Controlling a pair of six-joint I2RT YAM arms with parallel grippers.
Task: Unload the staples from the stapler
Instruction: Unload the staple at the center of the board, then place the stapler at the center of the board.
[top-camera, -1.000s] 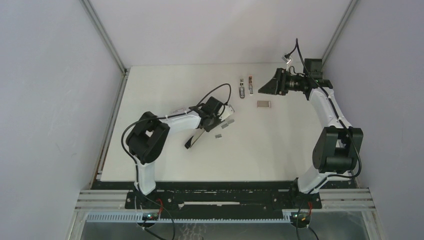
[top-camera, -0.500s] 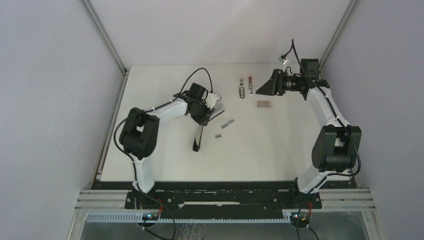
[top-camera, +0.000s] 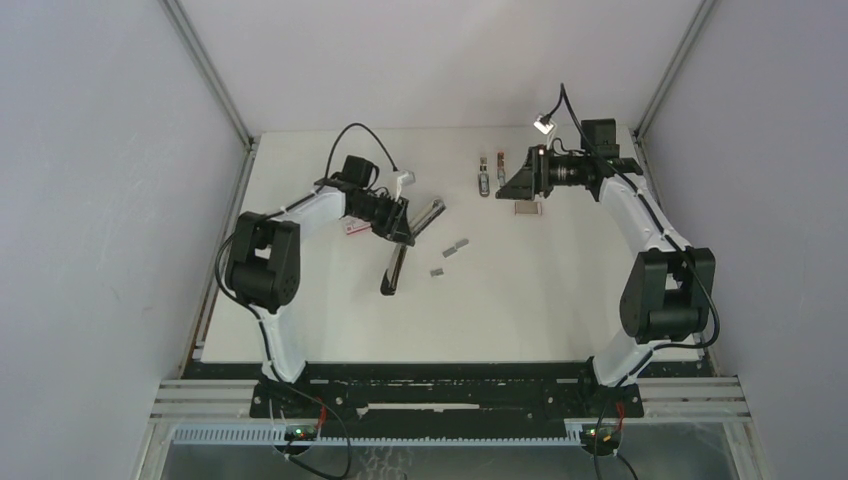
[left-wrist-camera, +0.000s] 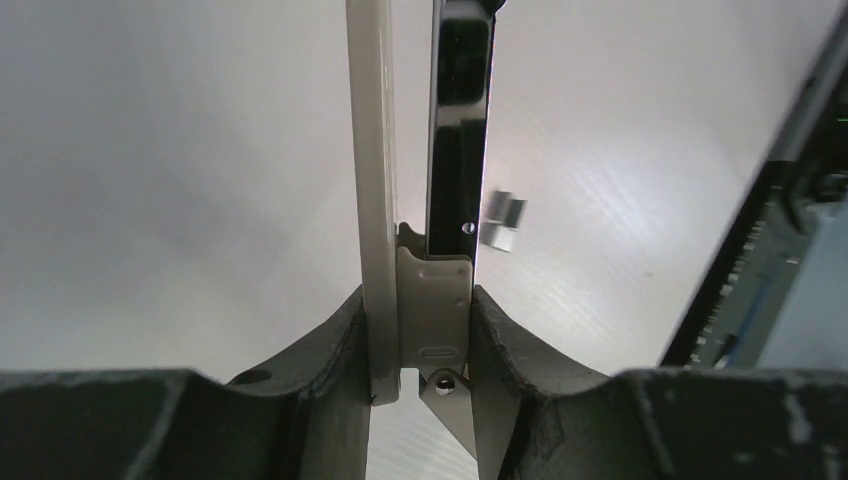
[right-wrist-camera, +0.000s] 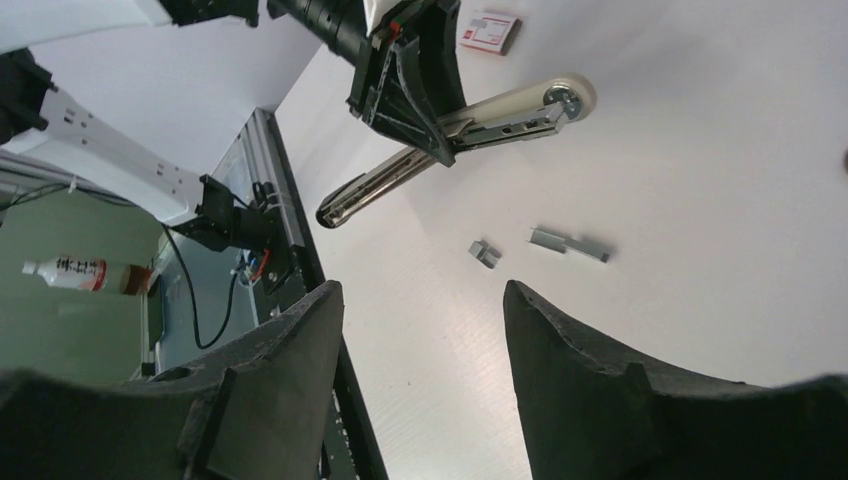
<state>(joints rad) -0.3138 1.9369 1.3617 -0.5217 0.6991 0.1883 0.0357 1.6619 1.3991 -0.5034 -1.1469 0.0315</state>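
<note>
Stapler raised, pinched by left jaws; right jaws spread. Staples already dumped on tabletop; any left inside cannot be told.

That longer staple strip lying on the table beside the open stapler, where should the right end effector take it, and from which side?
Probably from straight above, pinching the longer staple strip across its narrow width at mid-length: it lies flat and thin, long edges free, apart from the stapler and the short piece.
</note>
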